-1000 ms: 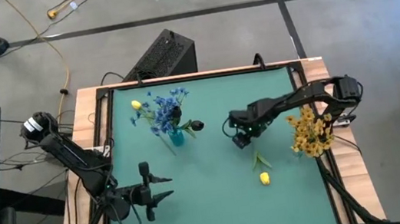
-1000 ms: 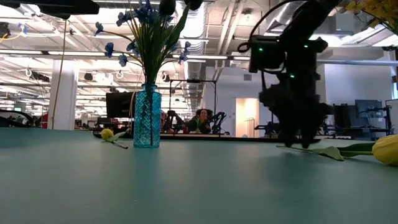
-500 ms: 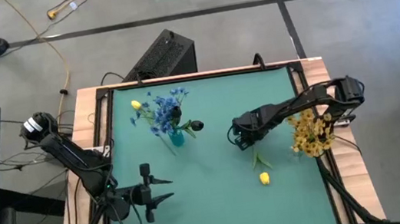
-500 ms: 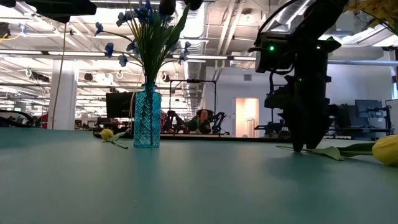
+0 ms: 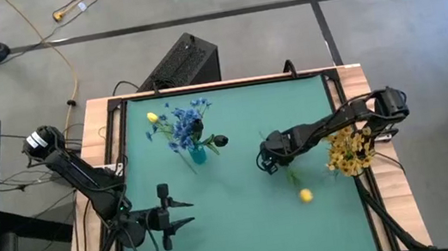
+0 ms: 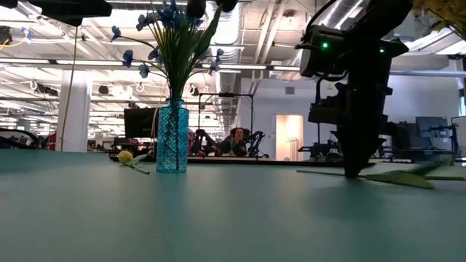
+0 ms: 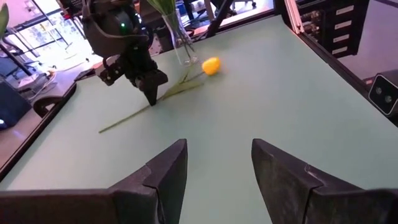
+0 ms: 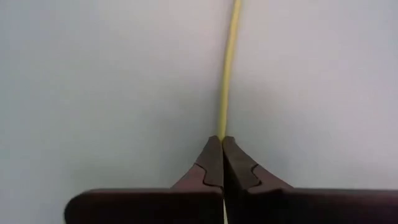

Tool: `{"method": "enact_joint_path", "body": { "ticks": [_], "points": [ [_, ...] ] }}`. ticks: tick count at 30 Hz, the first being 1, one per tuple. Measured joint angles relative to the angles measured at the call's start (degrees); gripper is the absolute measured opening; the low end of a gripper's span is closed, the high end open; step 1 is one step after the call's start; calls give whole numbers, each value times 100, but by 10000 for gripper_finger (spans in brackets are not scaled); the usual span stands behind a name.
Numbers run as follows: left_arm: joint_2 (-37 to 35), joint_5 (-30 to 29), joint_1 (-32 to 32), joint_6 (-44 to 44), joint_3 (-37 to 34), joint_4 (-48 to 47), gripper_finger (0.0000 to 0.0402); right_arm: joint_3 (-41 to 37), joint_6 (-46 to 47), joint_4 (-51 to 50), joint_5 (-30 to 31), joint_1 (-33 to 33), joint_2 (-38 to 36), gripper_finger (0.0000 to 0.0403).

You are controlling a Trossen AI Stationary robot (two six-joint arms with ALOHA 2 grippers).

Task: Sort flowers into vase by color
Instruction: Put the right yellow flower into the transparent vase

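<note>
A yellow-bud flower [image 5: 305,194] lies on the green table, its thin stem [image 7: 127,118] flat on the surface. My right gripper [image 5: 269,163] stands over the stem, shut on it, fingertips down at the table [image 6: 354,172]. A blue vase [image 5: 198,153] at the far left holds blue flowers [image 5: 182,122] and a dark bud [image 5: 221,141]. Another yellow bud [image 5: 152,117] lies on the table beyond it. A clear vase with yellow-orange flowers [image 5: 349,151] stands at the right edge. My left gripper [image 5: 180,216] waits open at the near left. My right gripper pinches the flower's stem [image 8: 224,121] between its two fingertips, close to the leaves [image 7: 163,94]. The fingers come from above, pointing down. The stem and the bud [image 7: 211,65] lie on the table.
A black box [image 5: 181,62] sits beyond the table's far edge. The table has a black frame around its green surface. Open green surface lies in the near middle, between my two arms [image 5: 236,219].
My right gripper has come down to the table and shut on the flower's stem. The flower has swung on the table, and its bud has slid toward the right edge.
</note>
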Motion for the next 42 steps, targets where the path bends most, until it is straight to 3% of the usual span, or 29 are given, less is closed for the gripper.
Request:
{"method": "enact_joint_path", "body": {
  "ticks": [4,11,19,24,35,42],
  "points": [
    [0,-2,0,2,0,-1,169,196,-118,115,57,-129,32,23],
    [0,-5,0,68,0,-2,169,1016,-1168,996,284,-499,-92,17],
    [0,-7,0,43,0,-17,169,2286,-2804,748,381,-1039,-687,19],
    [0,-3,0,-5,0,-16,169,2922,-3799,460,1005,-1091,-1368,19],
    [2,-39,4,-12,0,-22,169,3123,-6135,-56,2450,-268,-3081,19],
    [2,-57,109,44,0,24,169,3123,-6857,-825,2955,436,-3760,19]
  ]
}}
